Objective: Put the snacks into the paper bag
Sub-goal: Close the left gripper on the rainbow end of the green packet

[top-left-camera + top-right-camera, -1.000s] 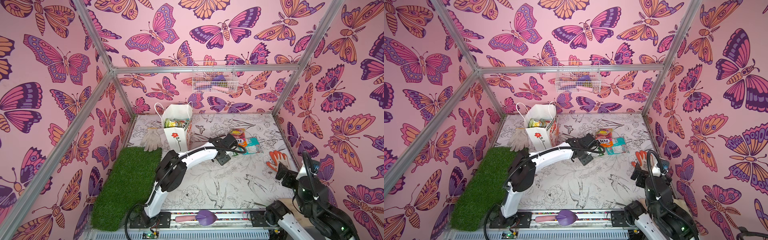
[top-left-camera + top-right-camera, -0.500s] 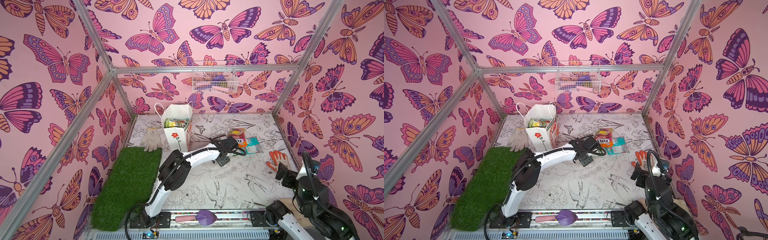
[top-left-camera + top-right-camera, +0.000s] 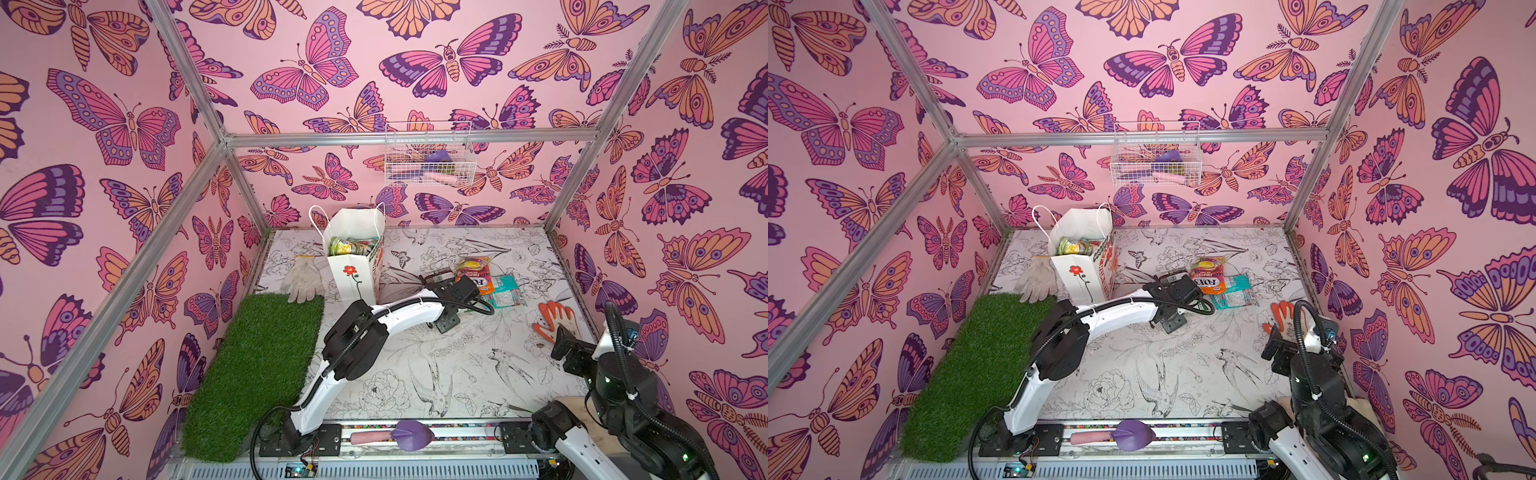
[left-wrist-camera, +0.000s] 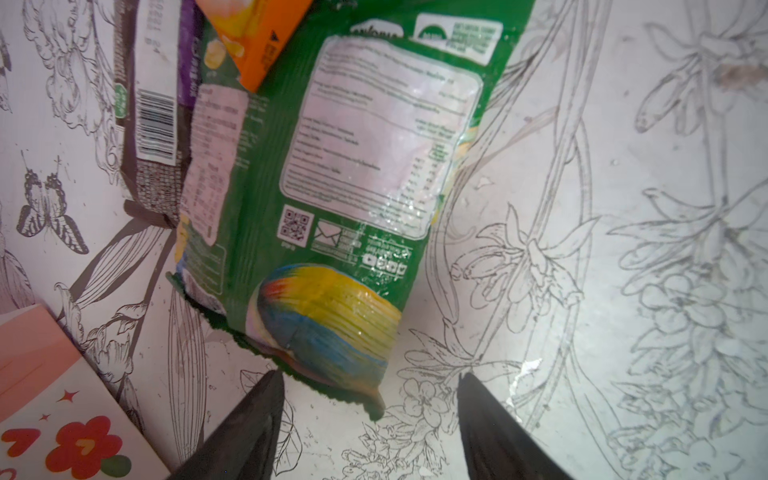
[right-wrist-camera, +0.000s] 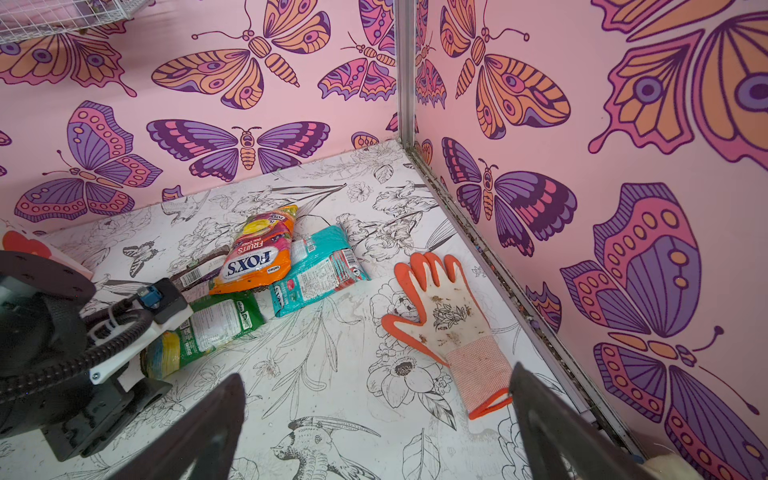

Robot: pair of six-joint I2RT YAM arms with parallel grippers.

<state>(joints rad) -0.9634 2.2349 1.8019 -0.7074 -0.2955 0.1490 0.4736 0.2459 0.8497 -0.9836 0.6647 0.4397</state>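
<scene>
Several snack packets (image 3: 486, 282) lie loose on the table (image 3: 457, 365), and more sit inside the paper bag (image 3: 353, 286).

For both top views, picture the table as a clock with 12 at the far side. The white paper bag stands upright at about 10 o'clock, with a red flower on its side. Yellow-green packets (image 3: 349, 246) show in its open top. A white glove (image 3: 303, 276) lies just beside it. The loose pile is at about 2 o'clock: an orange bag (image 3: 471, 272) touching a teal packet (image 3: 505, 286). The left arm (image 3: 407, 311) reaches across to the near edge of the pile. An orange glove (image 3: 557, 320) lies at 3 o'clock, and the right arm (image 3: 615, 374) sits at about 4 o'clock.

From the left wrist camera, the left gripper (image 4: 369, 376) is let go: its two dark fingers (image 4: 249, 428) stand apart with nothing between them. Just past the tips lies a green packet (image 4: 353, 166), back side up. It has a white box of tiny print, too blurry to read, a square code and a small envelope sign. A dark brown bar (image 4: 145, 124) with a barcode lies beside it. A corner of the orange bag rests on the green packet.

From the right wrist camera, the right gripper (image 5: 376, 374) is spread wide and holds nothing. The orange bag reads "FOX'S" and "FRUITS", upside down from here. The orange glove lies flat on the table, apart from the pile.
</scene>
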